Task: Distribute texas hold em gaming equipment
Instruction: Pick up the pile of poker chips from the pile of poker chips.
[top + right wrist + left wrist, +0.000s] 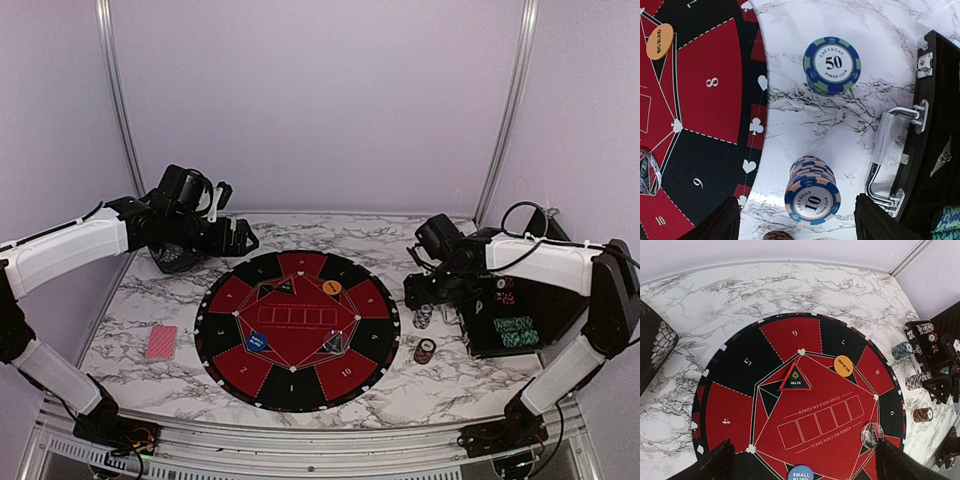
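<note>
Blue-peach chip stack [812,197] | between spread right fingers [715,225], untouched | left fingers [710,465] spread too

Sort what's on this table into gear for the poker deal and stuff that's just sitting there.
For the job:
red-backed cards
50 chip stack
10 chip stack
orange Big Blind disc
blue Small Blind marker

round mat
black case

Likely a lab: metal-framed booth [117,90], plain walls [320,100], marble-look table [130,300].
</note>
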`<state>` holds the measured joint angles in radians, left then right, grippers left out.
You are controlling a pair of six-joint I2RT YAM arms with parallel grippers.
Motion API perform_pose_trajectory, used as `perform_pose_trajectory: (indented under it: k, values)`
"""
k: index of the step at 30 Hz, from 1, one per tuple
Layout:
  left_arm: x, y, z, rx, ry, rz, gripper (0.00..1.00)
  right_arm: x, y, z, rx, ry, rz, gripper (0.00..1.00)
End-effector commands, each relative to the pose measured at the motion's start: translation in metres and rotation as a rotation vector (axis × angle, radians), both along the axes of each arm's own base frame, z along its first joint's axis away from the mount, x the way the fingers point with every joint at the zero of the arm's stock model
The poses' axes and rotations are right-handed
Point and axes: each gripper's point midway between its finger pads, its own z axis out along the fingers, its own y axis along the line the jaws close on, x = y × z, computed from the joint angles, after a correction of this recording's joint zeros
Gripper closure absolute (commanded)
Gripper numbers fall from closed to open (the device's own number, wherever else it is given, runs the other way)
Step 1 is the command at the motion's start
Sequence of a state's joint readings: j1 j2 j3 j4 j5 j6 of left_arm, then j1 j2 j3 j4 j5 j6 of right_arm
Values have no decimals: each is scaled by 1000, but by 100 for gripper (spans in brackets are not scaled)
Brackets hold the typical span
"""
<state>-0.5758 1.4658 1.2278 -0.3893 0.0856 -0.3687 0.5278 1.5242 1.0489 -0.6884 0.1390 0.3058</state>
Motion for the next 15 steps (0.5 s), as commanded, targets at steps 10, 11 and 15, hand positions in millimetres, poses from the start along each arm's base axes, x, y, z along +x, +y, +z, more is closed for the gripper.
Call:
perform_pose_trajectory:
  k: [10, 11, 15]
  values:
    - [3, 0, 2, 0, -30, 3, 1, 11, -7, -12, -1, 2, -21, 31]
    - [4, -1, 3, -3, -30, 3, 1, 10, -8, -15, -6, 8, -23, 31]
    - [3, -1, 1, -2, -24, 3, 1, 8, -14, -21, -19, 13, -36, 33]
